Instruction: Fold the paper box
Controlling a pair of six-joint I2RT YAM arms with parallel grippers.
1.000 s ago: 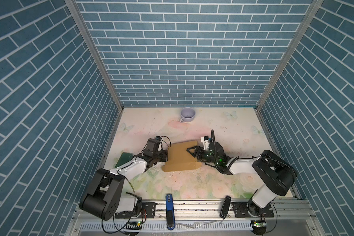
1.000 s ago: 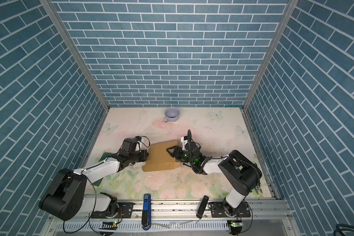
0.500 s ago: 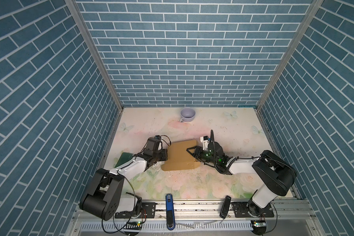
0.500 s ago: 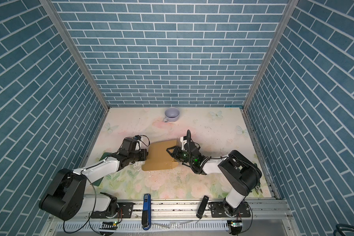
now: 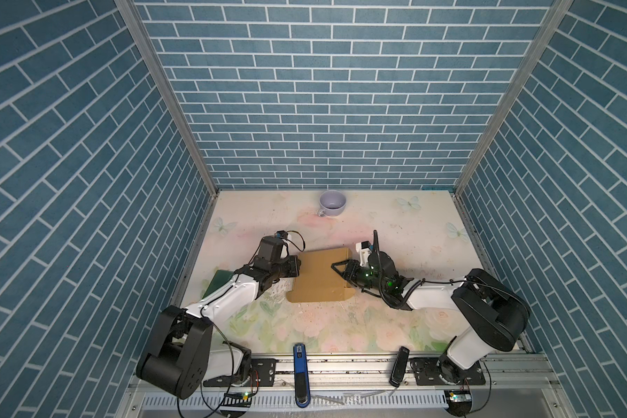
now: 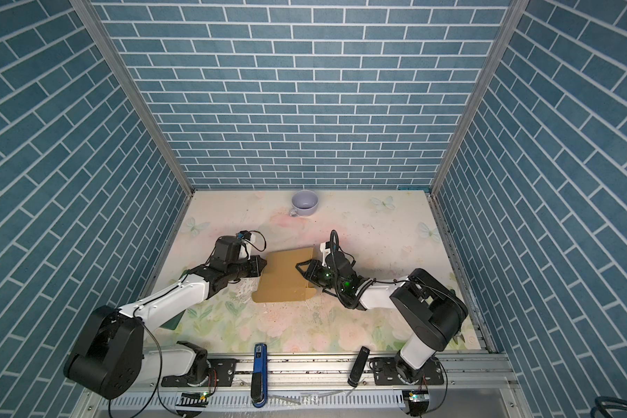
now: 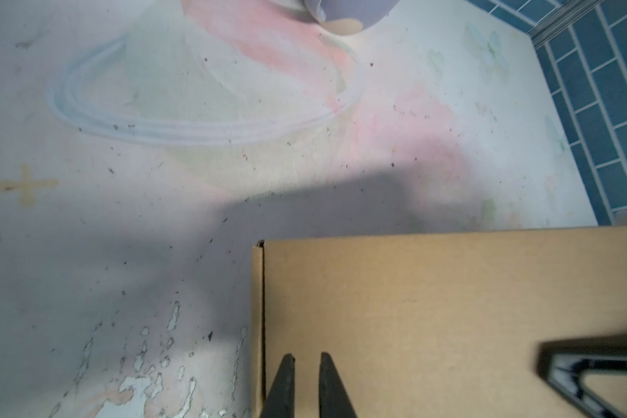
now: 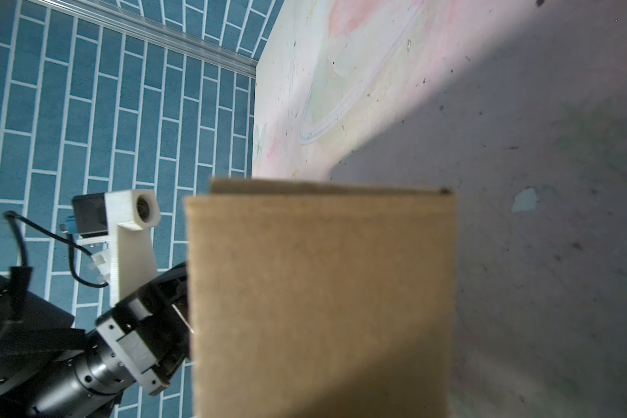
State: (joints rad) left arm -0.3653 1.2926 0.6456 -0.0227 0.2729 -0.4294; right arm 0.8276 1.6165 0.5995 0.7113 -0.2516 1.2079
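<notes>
Roughly at the middle of the tabletop [image 5: 395, 231] lies the paper box [image 5: 319, 277] — brown, squarish, shallow, its lid panel down flat, so it has no strong long axis to speak of. It sits directly between the two arms.

The left hand [image 5: 297, 268] is at the box's left edge, pointing right. In the left wrist view its fingers [image 7: 286, 383] show only a narrow gap with bare cardboard behind it, and nothing is pinched between them. The tips sit over the lid, just inside the seam where the left wall meets the top.

The right hand [image 5: 339, 272] reaches in from the right and lies further over the lid, past a strip of cardboard standing up along the right edge. Its jaws stand partly apart. Whether they are clamped on that strip I cannot tell, because cardboard fills the right wrist view and hides the fingers.

So the next move turns on that right edge — probably the right hand carrying the box to the right by it, while the left opens and moves away. The right hand is the nearer one.
</notes>
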